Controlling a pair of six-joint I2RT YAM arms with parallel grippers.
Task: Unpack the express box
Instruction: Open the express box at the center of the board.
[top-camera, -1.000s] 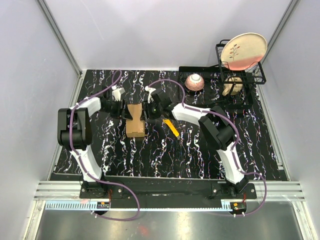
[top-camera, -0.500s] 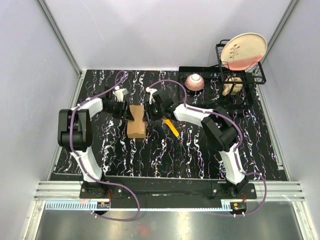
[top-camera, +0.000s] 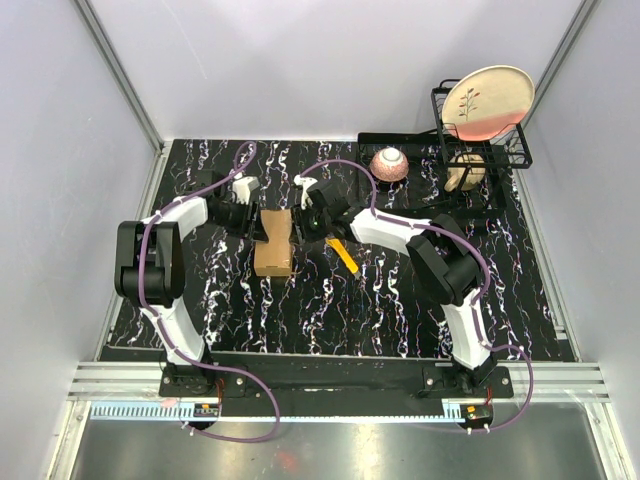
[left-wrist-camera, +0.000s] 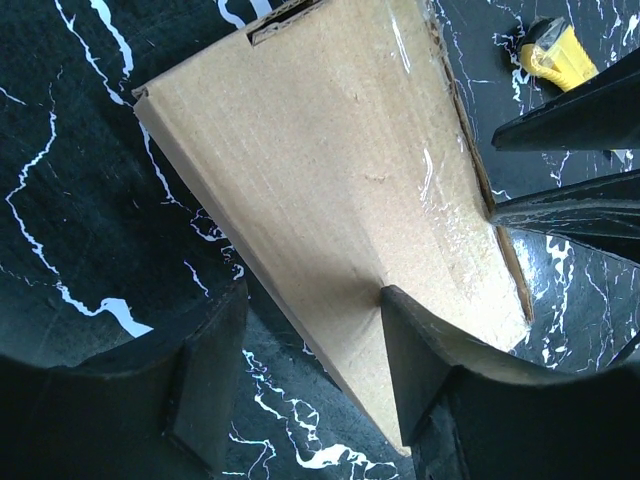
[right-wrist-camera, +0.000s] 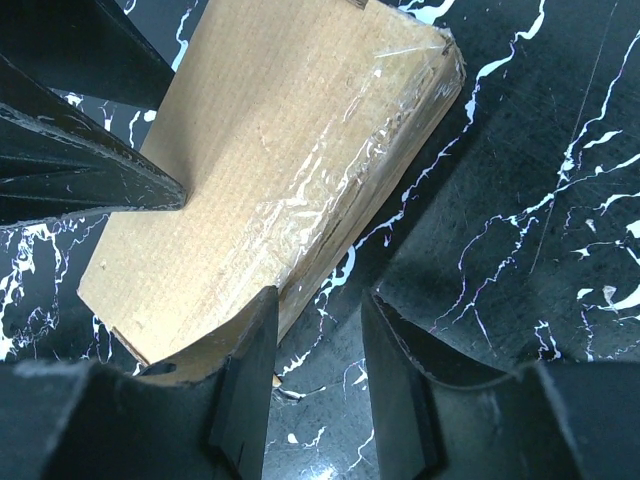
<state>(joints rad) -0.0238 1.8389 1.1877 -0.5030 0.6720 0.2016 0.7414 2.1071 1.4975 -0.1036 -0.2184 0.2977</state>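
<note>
Your small, flat, brown cardboard express box (top-camera: 272, 243) lies on the black, white-veined table (top-camera: 400, 310), left of centre and between the two arms. The left gripper (top-camera: 250, 219) meets it from the left and the right gripper (top-camera: 300, 222) from the right, both at the box's far end.

In the left wrist view, the left gripper (left-wrist-camera: 312, 300) has its jaws spread. One finger (left-wrist-camera: 425, 380) sits over the cardboard top and the other (left-wrist-camera: 205, 385) stands off the edge over the table, so the box's long edge runs between them.

The right wrist view shows the right gripper (right-wrist-camera: 320, 300) much the same, with its jaws apart. One finger (right-wrist-camera: 245, 385) overlaps the box's near corner and the other (right-wrist-camera: 400, 385) is above bare table.

Neither gripper is pinching anything that you can see, though whether a fingertip touches the cardboard is hard to judge from these angles. Clear tape (right-wrist-camera: 330, 190) (wrinkled and glossy) covers one long edge of the box. The yellow utility knife (top-camera: 343, 254) lies on the table just right of the box, apart from it.
</note>
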